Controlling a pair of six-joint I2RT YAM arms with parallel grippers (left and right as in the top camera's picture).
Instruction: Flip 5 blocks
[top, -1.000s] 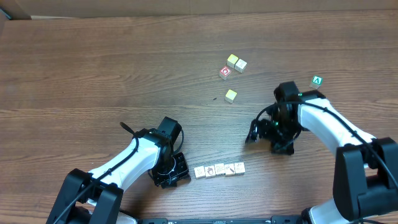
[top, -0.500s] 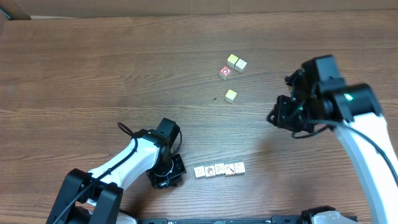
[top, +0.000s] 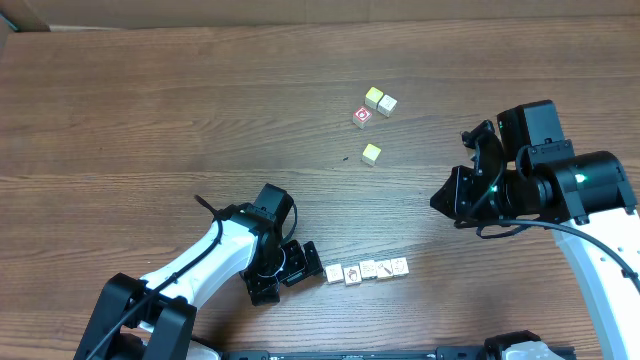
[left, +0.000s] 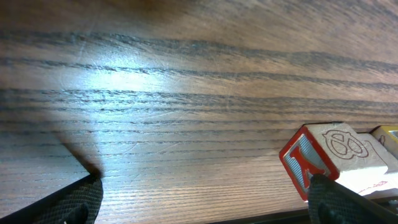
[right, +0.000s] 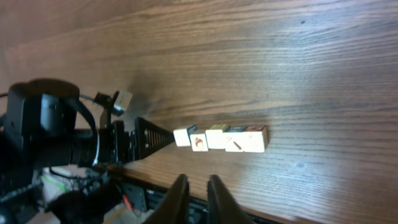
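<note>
Five blocks lie in a tight, slightly slanted row near the table's front edge, pale faces with small pictures up. The same blocks show from above in the right wrist view. My left gripper lies low at the row's left end, open, one finger against the end block. In the left wrist view that block shows a red-bordered side, and my left gripper has only bare wood between its wide fingers. My right gripper hangs high over the right side, shut and empty, as the right wrist view confirms.
Toward the back stand a yellow-topped and a white-topped cube side by side, a red-faced cube next to them and another yellow-topped cube nearer the middle. The table's front edge runs just below the row.
The left gripper opened wide and the row of blocks slid a little right and tilted. The right arm lifted off the table, drew back right and shut.
</note>
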